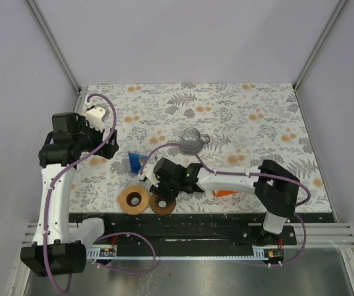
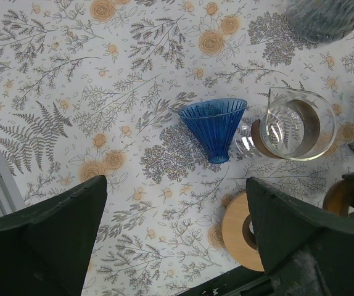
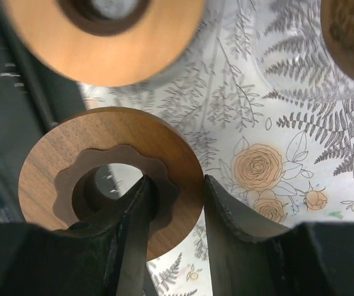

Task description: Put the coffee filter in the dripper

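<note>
**Colleague:** Where is the dripper?

**Operator:** I see the blue dripper (image 2: 214, 126), a ribbed cone, lying on its side on the floral tablecloth (image 1: 257, 111), left of centre. A clear glass piece (image 2: 294, 123) lies at its narrow end, touching or just beside it; I cannot tell which. A ribbed glass cup (image 1: 192, 139) stands farther back. I cannot make out the coffee filter in any view.

**Colleague:** And the grippers?

**Operator:** The left gripper (image 2: 177, 185) hangs above the cloth to the left of the dripper. Its fingers (image 2: 53, 240) are spread wide with nothing between them. The right gripper (image 3: 176, 180) is low near the table's front edge, pinched onto the dark wooden ring (image 3: 47, 166). One finger sits inside the ring's hole and the other presses the outer rim, with the band of wood between them.

**Colleague:** Anything else nearby?

**Operator:** A light wooden ring (image 1: 132, 200) lies flat just left of the dark one, and my right wrist view shows a sliver of cloth between them. An orange object (image 1: 226, 193) shows partly under the right arm; I cannot tell what it is.
</note>
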Available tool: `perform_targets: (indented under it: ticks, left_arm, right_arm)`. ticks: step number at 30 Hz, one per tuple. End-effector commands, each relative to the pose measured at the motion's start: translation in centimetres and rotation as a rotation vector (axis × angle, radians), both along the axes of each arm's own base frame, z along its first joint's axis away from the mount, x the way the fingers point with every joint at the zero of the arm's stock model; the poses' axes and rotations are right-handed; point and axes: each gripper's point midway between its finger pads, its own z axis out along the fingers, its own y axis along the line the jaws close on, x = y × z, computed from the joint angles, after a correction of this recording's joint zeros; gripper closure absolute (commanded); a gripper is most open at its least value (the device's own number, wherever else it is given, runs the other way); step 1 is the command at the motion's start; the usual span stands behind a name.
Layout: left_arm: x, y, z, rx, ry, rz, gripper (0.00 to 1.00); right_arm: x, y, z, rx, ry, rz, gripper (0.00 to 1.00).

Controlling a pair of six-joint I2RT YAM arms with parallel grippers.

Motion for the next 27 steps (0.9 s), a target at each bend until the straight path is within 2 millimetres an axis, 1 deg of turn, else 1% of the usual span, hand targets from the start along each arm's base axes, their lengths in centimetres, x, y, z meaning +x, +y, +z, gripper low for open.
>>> perform_targets:
  ticks: [1,3,5,7,8,9,11,12,14,16,17,18,19,20,21,23,27]
  left_arm:
    - [0.1,0.3,0.4,0.01,-0.024,0.011,0.01]
    - [0.1,0.3,0.5,0.013,-0.027,0.013,0.01]
    - [0.1,0.4,0.5,0.015,-0.028,0.013,0.01]
    - [0.1,0.3,0.4,0.013,-0.026,0.012,0.01]
    - [0.1,0.3,0.5,0.011,-0.028,0.01,0.01]
    - [0.1,0.2,0.4,0.008,-0.024,0.009,0.01]
    - [0.2,0.2,0.5,0.002,-0.028,0.01,0.01]
    - [0.2,0.1,0.5,0.001,-0.029,0.009,0.01]
    - [0.1,0.2,0.6,0.002,-0.032,0.01,0.01]
    - [0.1,0.3,0.7,0.007,-0.035,0.014,0.01]
    - [0.1,0.3,0.7,0.008,-0.038,0.014,0.01]
    - [0.0,0.3,0.6,0.011,-0.037,0.015,0.01]
    - [0.0,0.3,0.6,0.011,-0.035,0.014,0.01]
    - [0.0,0.3,0.6,0.012,-0.035,0.016,0.01]
    - [0.0,0.3,0.4,0.012,-0.032,0.014,0.01]
    - [0.0,0.3,0.3,0.012,-0.028,0.015,0.01]
    - [0.0,0.3,0.1,0.01,-0.019,0.012,0.01]
  right_arm:
    - [-1.9,2.4,10.0,0.222,-0.055,0.17,1.0]
    - [-2.1,1.8,12.6,0.259,-0.092,0.205,1.0]
    - [-1.3,0.6,15.2,0.276,-0.18,0.191,1.0]
    - [0.9,-0.8,17.7,0.282,-0.304,0.104,1.0]
    - [2.2,-1.6,18.7,0.277,-0.354,0.06,1.0]
    - [3.2,-2.3,19.7,0.281,-0.379,0.022,1.0]
    - [6.4,-4.2,21.0,0.282,-0.373,-0.085,1.0]
    - [7.9,-5.1,21.3,0.284,-0.358,-0.141,1.0]
    - [11.7,-7.2,21.2,0.234,-0.374,-0.279,1.0]
    - [14.9,-9.0,20.8,0.138,-0.415,-0.391,1.0]
    - [16.1,-9.7,20.2,0.084,-0.422,-0.435,1.0]
    - [17.7,-10.3,20.4,0.062,-0.433,-0.481,1.0]
    - [19.3,-11.3,19.9,0.027,-0.43,-0.53,1.0]
    - [20.3,-11.7,19.3,0.003,-0.422,-0.556,1.0]
    - [21.6,-12.1,18.2,-0.028,-0.41,-0.583,1.0]
    - [23.4,-12.8,16.9,-0.078,-0.407,-0.619,1.0]
    - [25.4,-12.7,15.1,-0.112,-0.376,-0.625,1.0]
